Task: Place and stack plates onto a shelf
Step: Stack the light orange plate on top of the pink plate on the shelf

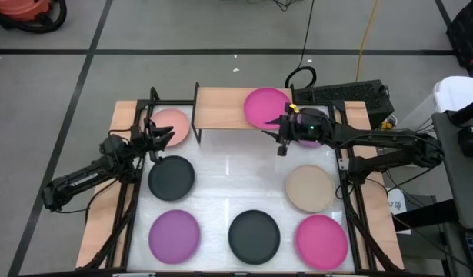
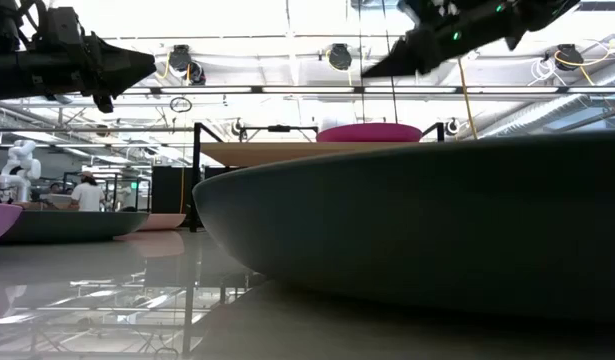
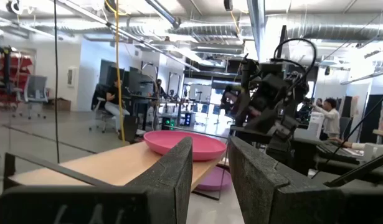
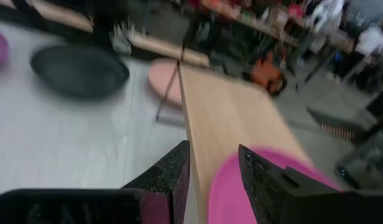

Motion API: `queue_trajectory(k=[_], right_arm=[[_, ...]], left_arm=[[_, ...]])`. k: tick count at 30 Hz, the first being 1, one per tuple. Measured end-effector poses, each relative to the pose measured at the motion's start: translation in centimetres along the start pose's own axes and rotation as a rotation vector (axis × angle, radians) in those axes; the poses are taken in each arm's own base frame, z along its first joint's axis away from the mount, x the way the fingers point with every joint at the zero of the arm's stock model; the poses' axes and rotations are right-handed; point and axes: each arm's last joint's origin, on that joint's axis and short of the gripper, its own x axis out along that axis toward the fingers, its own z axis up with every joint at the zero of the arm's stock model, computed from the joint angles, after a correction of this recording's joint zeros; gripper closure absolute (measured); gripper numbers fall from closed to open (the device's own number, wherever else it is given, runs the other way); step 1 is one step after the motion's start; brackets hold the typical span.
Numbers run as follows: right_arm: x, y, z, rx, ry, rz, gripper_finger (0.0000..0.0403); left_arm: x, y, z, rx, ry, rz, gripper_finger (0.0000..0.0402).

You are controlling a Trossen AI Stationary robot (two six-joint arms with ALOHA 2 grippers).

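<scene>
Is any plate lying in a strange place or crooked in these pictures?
Mostly no. One magenta plate sits flat on the shelf. The one oddity is a purple plate, half hidden under the right claw, beside the shelf's end rather than on it.

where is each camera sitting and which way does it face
High: overhead, straight down on the shelf, plates, both arms.
Low: at tabletop height, level past a dark grey plate; arms overhead.
Left wrist: past its open left end effector toward the shelf.
Right wrist: past its open right end effector, over the shelf.
All share the magenta plate.
</scene>
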Motion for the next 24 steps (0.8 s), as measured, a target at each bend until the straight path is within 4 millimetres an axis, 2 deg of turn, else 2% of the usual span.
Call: queue_trajectory(k=[11, 17, 24], right_arm=[[-3.5, 1.7, 3.5, -0.023, -0.235, 0.092, 0.0284], [-4.6, 3.1, 4.2, 0.01, -0.26, 0.17, 0.0284], [-5.0, 4.9, 4.2, -0.001, -0.228, 0.266, 0.0284]], left_arm=[[0.0, -0.2, -0.7, -0.054, 0.075, -0.032, 0.0293], [0.0, -0.5, -0.8, -0.067, 0.082, -0.056, 0.0293], [0.0, -1.0, -0.8, -0.088, 0.087, -0.097, 0.0293]])
